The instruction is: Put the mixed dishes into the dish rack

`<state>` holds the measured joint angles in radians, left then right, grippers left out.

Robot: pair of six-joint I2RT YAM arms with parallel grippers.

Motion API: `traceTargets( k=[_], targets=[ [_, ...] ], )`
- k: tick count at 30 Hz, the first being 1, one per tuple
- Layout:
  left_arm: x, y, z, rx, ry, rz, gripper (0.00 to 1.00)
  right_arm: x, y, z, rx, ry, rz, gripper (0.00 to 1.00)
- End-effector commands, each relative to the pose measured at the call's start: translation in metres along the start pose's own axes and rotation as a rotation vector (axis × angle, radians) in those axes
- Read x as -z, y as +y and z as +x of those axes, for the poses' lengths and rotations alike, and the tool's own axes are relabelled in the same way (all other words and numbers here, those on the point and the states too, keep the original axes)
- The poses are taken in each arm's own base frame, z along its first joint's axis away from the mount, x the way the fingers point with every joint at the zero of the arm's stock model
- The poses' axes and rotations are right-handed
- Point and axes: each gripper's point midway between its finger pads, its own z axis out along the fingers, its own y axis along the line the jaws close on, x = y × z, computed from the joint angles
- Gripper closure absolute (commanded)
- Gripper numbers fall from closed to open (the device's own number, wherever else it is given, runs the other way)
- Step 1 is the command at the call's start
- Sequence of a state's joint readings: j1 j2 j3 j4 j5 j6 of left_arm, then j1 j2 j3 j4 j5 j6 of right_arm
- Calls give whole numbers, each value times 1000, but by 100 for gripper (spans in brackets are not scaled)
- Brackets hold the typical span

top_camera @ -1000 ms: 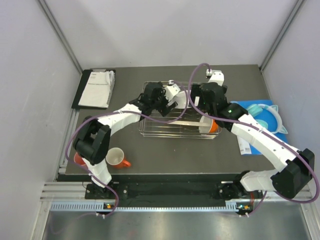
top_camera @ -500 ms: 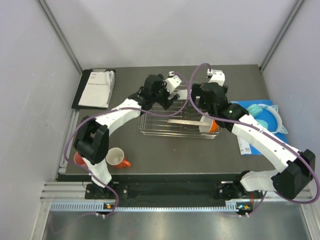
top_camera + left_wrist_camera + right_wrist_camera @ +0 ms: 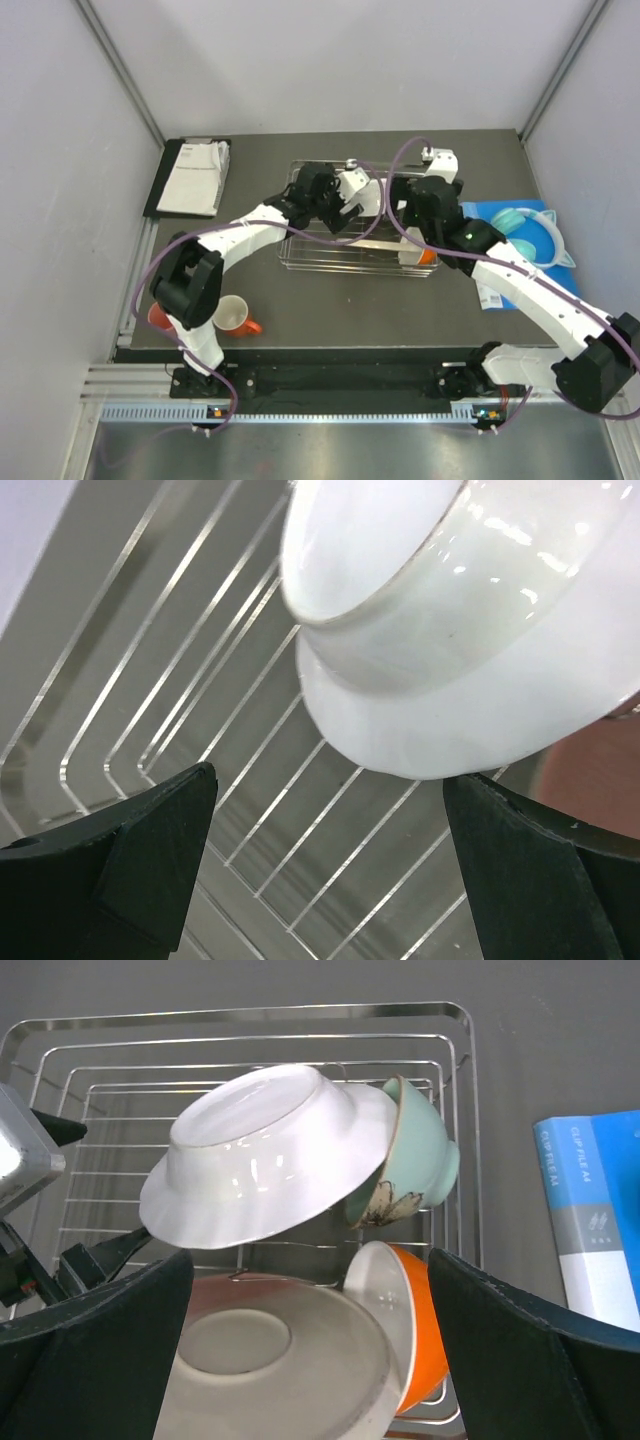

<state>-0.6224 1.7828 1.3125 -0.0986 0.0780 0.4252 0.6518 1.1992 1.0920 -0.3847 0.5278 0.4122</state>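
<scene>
The wire dish rack [image 3: 300, 255] [image 3: 240, 1020] holds a white bowl [image 3: 265, 1155] [image 3: 450, 630] tipped upside down against a mint green bowl [image 3: 415, 1155]. In front of them lie a pink-and-cream plate [image 3: 270, 1360] and an orange white-lined vessel [image 3: 410, 1340] on its side. My left gripper [image 3: 342, 212] [image 3: 330, 860] hangs open over the rack wires just below the white bowl, holding nothing. My right gripper [image 3: 415, 228] [image 3: 310, 1360] hovers open above the plate and the orange vessel. An orange mug [image 3: 232, 316] and a salmon cup [image 3: 156, 318] stand on the table by the left arm's base.
A black tray with white papers [image 3: 190, 178] lies at the back left. A blue paper pack [image 3: 500, 290] [image 3: 595, 1220] with teal headphones [image 3: 528, 232] on it sits right of the rack. Grey walls close in both sides.
My left gripper moved only a little and stayed over the rack, still open. My right arm moved slightly to the front and to the right.
</scene>
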Motion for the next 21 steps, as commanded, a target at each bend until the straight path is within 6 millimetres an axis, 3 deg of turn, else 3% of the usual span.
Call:
traceTargets(
  k=[1, 7, 11, 15, 21],
  targets=[
    [-6, 0, -35, 6, -73, 6, 1, 7, -14, -8, -3, -67, 54, 0],
    [-9, 18, -40, 7, -42, -68, 1, -14, -68, 20, -16, -2, 270, 0],
    [-6, 29, -47, -18, -26, -101, 1, -31, -74, 30, -57, 20, 263, 0],
    [-1, 39, -64, -38, -43, -124, 1, -47, -73, 30, -81, 24, 261, 0],
    [-5, 42, -70, -28, -36, -127, 1, -72, -78, 24, -100, 12, 279, 0]
  ],
)
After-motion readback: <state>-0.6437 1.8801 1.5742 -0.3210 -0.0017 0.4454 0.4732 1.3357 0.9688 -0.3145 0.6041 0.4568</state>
